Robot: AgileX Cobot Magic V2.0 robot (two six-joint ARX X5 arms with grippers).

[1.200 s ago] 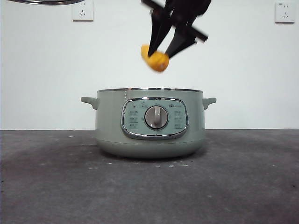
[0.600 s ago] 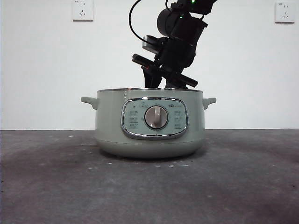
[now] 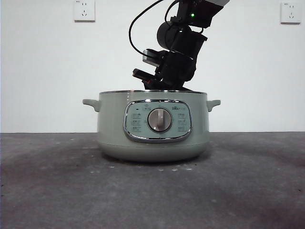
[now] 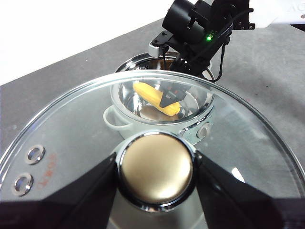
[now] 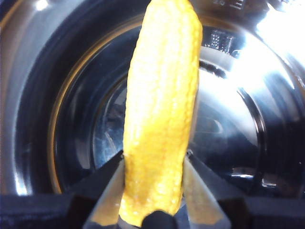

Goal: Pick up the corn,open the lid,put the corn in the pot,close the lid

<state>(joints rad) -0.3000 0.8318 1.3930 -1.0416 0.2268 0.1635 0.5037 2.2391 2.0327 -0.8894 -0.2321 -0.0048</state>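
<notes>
The sage-green pot (image 3: 152, 129) stands uncovered in the middle of the table. My right arm (image 3: 175, 59) reaches down into it from above, so the front view hides the corn behind the pot's wall. Inside the shiny bowl, my right gripper (image 5: 155, 167) is shut on the yellow corn (image 5: 162, 109), which points lengthwise away from the jaws. My left gripper (image 4: 156, 168) is shut on the knob of the glass lid (image 4: 71, 129) and holds it in the air, up and to one side of the pot (image 4: 119, 121). Through the glass I see the corn (image 4: 152, 96) in the pot.
Two wall sockets (image 3: 84, 9) sit high on the white wall behind. The dark table (image 3: 57, 191) runs around the pot on all sides. The right arm's cable (image 3: 136, 28) loops above the pot.
The right gripper has come down with the corn from above the pot into its bowl. The corn no longer shows in the front view.
</notes>
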